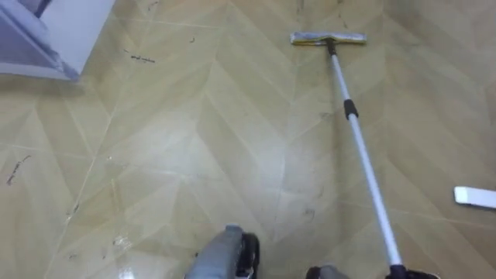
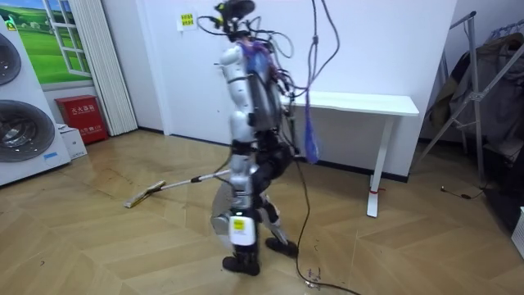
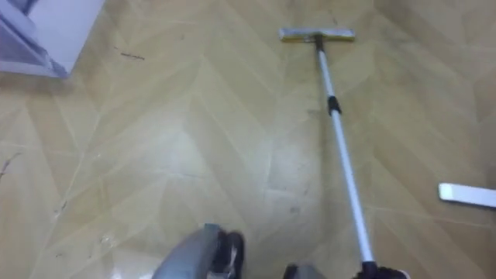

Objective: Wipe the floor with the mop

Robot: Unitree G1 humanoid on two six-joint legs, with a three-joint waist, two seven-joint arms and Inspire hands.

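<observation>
A flat mop lies on the wooden herringbone floor ahead of me, its head far forward and crosswise. The silver pole runs back from it to the lower right edge of the view, where a dark part of my right hand meets it. My left hand shows as a grey and dark shape at the bottom middle, apart from the pole. In the room view I stand upright in the middle of the room, and the mop reaches out from my waist to the room view's left.
A white appliance corner stands at the upper left and a white strip lies at the right edge. Dark scuff marks streak the floor. A white table, washing machines and a drying rack line the walls.
</observation>
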